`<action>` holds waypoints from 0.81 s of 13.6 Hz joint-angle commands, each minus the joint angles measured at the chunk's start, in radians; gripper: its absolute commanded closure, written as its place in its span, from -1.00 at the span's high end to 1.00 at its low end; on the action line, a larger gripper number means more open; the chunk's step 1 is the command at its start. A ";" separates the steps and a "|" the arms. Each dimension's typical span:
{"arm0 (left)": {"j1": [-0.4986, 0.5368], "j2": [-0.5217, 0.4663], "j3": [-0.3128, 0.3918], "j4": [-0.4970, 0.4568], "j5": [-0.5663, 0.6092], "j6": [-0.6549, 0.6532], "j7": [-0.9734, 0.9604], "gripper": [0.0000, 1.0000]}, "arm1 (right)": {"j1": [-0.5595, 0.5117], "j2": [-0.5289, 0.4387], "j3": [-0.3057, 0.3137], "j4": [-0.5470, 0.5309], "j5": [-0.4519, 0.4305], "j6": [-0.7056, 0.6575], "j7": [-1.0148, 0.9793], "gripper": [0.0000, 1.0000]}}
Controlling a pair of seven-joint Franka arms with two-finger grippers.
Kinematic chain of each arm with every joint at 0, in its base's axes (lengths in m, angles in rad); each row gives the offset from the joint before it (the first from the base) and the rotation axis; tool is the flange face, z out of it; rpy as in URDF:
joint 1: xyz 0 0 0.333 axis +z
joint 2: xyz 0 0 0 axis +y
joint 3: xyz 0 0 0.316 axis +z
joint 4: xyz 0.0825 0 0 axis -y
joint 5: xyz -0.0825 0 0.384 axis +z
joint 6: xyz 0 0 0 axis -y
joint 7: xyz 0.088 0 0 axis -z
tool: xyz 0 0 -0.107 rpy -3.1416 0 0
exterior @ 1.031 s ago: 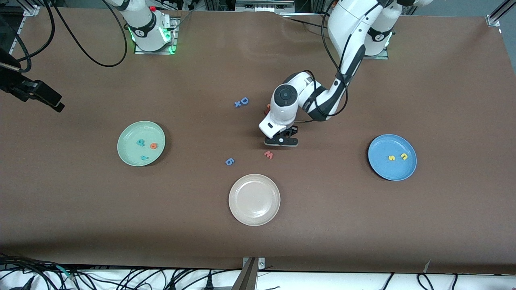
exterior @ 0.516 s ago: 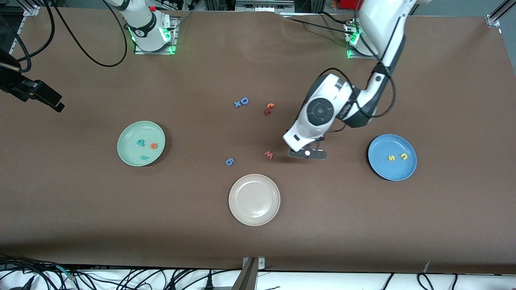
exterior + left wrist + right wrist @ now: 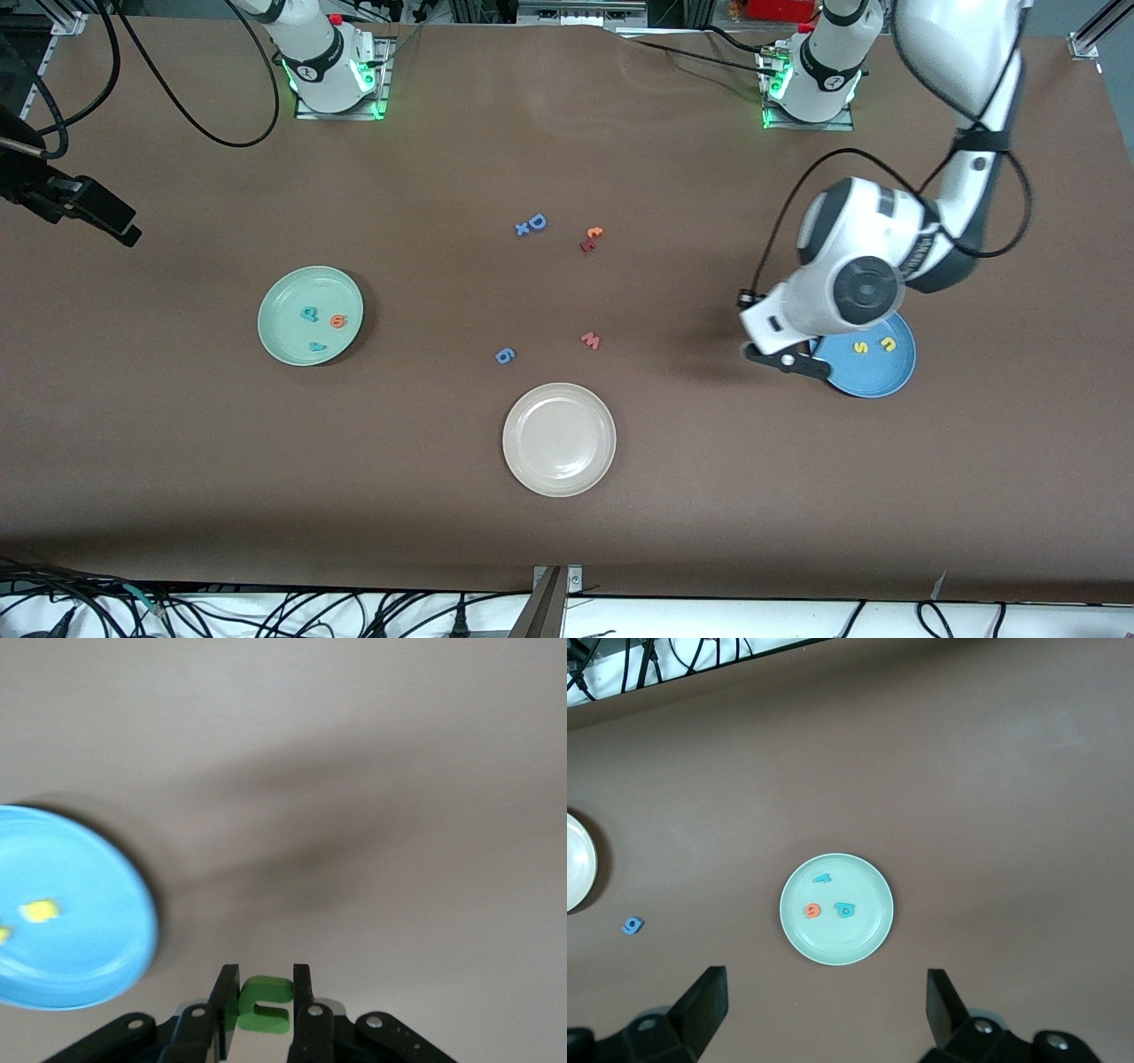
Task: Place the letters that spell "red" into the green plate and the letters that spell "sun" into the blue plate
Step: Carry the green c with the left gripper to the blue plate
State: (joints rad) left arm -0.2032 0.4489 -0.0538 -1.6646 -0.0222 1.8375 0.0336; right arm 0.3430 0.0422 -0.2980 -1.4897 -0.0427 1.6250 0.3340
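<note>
Brown tabletop; left pincer (image 3: pixel 260 1003) pinches green letter (image 3: pixel 264 1005).

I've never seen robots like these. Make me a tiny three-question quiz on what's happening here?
1. True or false: the left claw is shut on the green letter.
2. How many letters lie in the green plate?
3. The left claw is over: A) the beige plate B) the blue plate's rim C) the pink w

Key: 1 true; 2 three; 3 B

Blue plate (image 3: pixel 873 377) holds 2 letters; centre taken.
</note>
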 commanded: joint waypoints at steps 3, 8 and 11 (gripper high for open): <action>0.044 -0.029 0.164 -0.021 -0.009 -0.021 0.268 -0.58 | -0.001 -0.010 0.000 0.002 0.009 0.006 0.002 0.99; 0.056 0.011 0.236 -0.043 0.036 0.099 0.270 -0.56 | -0.001 -0.010 0.002 -0.001 0.009 0.009 0.002 0.99; 0.073 0.042 0.238 -0.101 0.027 0.242 0.269 -0.56 | -0.001 -0.010 0.002 -0.003 0.010 0.012 0.002 0.99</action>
State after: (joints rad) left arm -0.1362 0.4711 0.1827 -1.7363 -0.0070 2.0093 0.2898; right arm 0.3430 0.0421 -0.2979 -1.4897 -0.0426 1.6308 0.3340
